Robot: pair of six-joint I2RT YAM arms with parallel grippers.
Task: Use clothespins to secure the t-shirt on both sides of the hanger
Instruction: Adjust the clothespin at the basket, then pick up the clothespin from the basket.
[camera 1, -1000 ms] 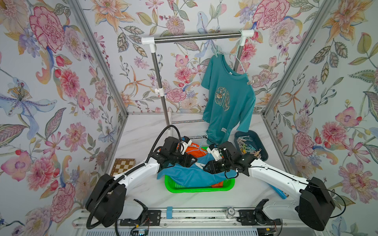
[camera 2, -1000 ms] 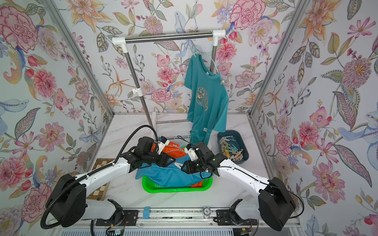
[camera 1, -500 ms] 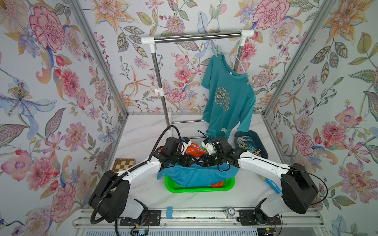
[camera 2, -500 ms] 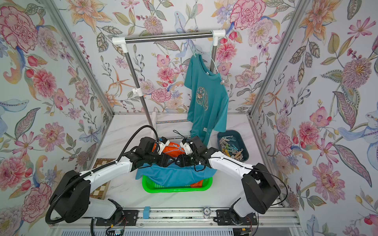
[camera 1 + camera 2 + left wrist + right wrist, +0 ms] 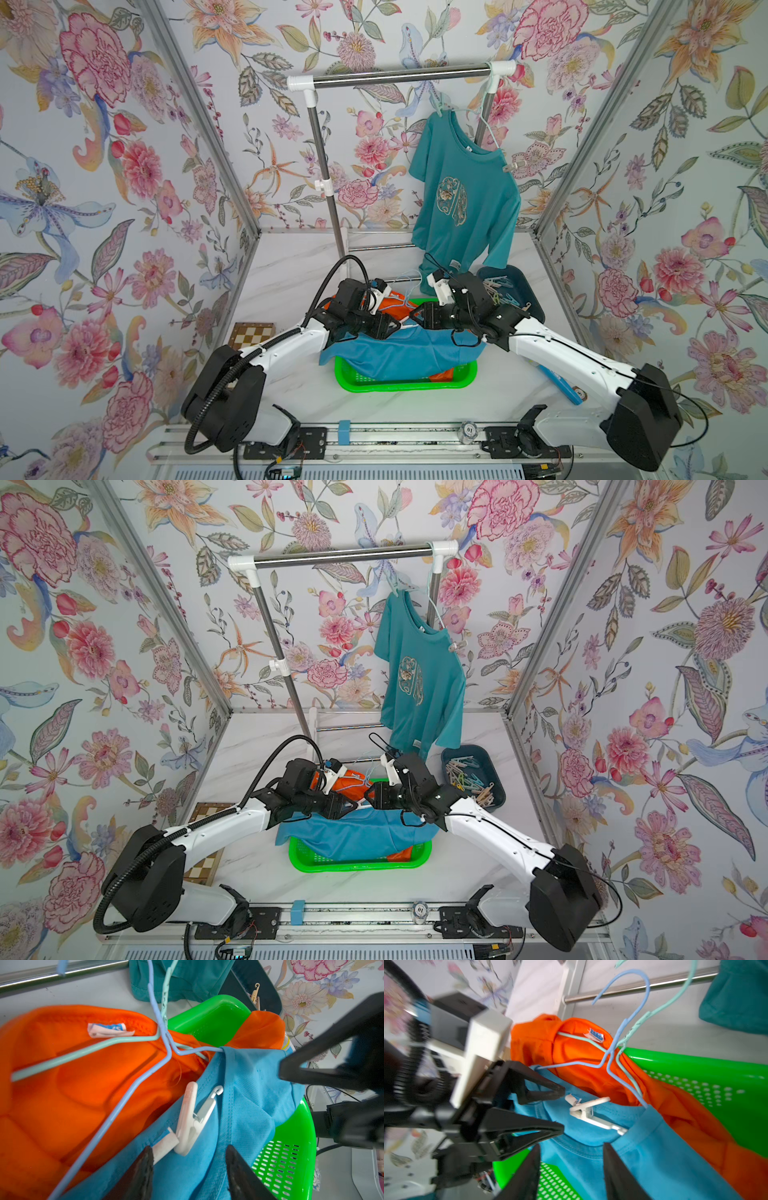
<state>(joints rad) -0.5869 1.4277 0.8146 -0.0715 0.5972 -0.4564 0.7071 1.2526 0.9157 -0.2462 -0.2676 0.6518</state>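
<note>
We find a white clothespin (image 5: 193,1120) lying on the light blue t-shirt (image 5: 255,1088), beside its collar seam and a rolled label. The left hand (image 5: 188,1148) stands over it with its fingers (image 5: 143,1169) spread, the clothespin's closed end between their tips. A blue hanger (image 5: 133,1093) enters the blue collar and crosses a mint hanger (image 5: 83,1055) on the orange shirt (image 5: 62,1105). Both garments overhang a green basket (image 5: 212,1020).

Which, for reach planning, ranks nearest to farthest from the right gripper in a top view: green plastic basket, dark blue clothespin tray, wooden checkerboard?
1. Green basket, under the right gripper.
2. Dark blue tray, right side.
3. Checkerboard, far left.
</note>
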